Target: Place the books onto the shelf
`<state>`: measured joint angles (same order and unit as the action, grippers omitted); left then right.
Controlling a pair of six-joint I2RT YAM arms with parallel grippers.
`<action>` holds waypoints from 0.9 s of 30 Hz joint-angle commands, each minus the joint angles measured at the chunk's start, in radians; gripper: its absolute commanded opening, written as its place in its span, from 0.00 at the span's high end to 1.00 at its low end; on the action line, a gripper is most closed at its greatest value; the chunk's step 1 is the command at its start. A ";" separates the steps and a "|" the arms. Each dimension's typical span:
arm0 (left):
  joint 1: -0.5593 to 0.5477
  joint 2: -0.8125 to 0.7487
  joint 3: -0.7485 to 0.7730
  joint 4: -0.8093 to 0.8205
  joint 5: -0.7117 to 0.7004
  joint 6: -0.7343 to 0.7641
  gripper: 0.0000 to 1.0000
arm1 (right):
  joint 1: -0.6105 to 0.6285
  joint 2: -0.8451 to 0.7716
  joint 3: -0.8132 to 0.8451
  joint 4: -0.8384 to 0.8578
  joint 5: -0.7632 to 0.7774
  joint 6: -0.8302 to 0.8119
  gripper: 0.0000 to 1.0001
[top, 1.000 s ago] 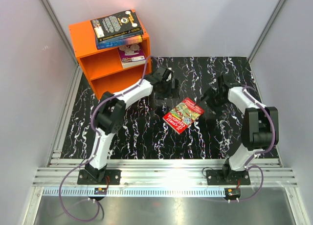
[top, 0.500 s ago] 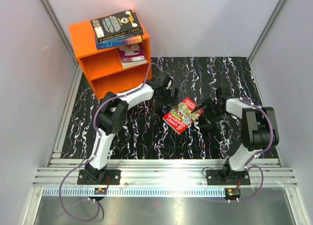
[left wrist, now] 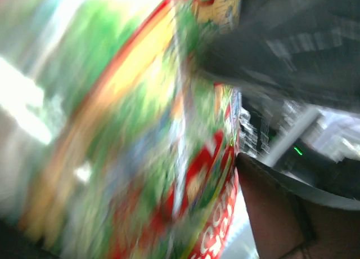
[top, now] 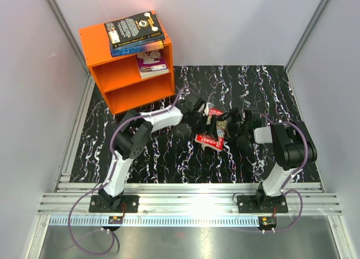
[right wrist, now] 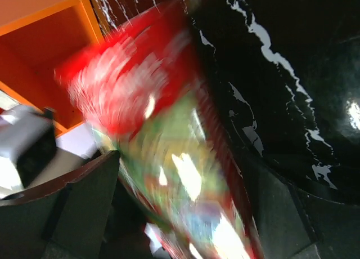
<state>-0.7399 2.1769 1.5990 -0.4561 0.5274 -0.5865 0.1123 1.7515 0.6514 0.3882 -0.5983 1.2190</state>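
Red book [top: 209, 139], last unshelved, before shelf [top: 93, 38]: right fingers [right wrist: 84, 208] wide astride, left fingers [left wrist: 270, 214] mostly open; next, firm pinch.

From above, the red book [top: 209, 139] lay half hidden under the left gripper [top: 202, 118] and the right gripper [top: 230, 125], its title too small to read. Both wrist views smeared its cover into streaks running off the frame edges, so whether the left gripper's fingers touched it could not be told. The blue book [top: 142, 47] showed only an edge beneath the black book [top: 134, 26].
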 commanded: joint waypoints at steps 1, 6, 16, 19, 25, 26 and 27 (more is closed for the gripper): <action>-0.079 0.046 -0.130 0.078 0.270 -0.068 0.15 | 0.030 -0.030 -0.042 0.098 0.121 0.017 0.04; -0.081 -0.015 -0.234 0.169 0.283 -0.116 0.37 | 0.029 -0.105 -0.032 0.045 0.106 0.024 0.04; -0.066 -0.146 -0.365 0.298 0.220 -0.242 0.47 | 0.030 -0.469 -0.050 -0.327 0.121 -0.095 0.07; -0.062 -0.163 -0.418 0.434 0.240 -0.354 0.47 | 0.030 -0.581 -0.091 -0.351 0.103 -0.078 0.09; -0.072 -0.192 -0.438 0.620 0.244 -0.526 0.47 | 0.036 -0.691 -0.171 -0.334 0.072 -0.027 0.25; -0.073 -0.195 -0.432 0.623 0.241 -0.535 0.47 | 0.038 -0.699 -0.173 -0.350 0.063 -0.035 0.27; -0.078 -0.198 -0.422 0.622 0.238 -0.553 0.47 | 0.043 -0.724 -0.167 -0.365 0.063 -0.042 0.30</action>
<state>-0.8200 2.0068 1.1618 0.0677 0.8452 -0.9909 0.1287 1.0893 0.4763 0.0387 -0.4236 1.1324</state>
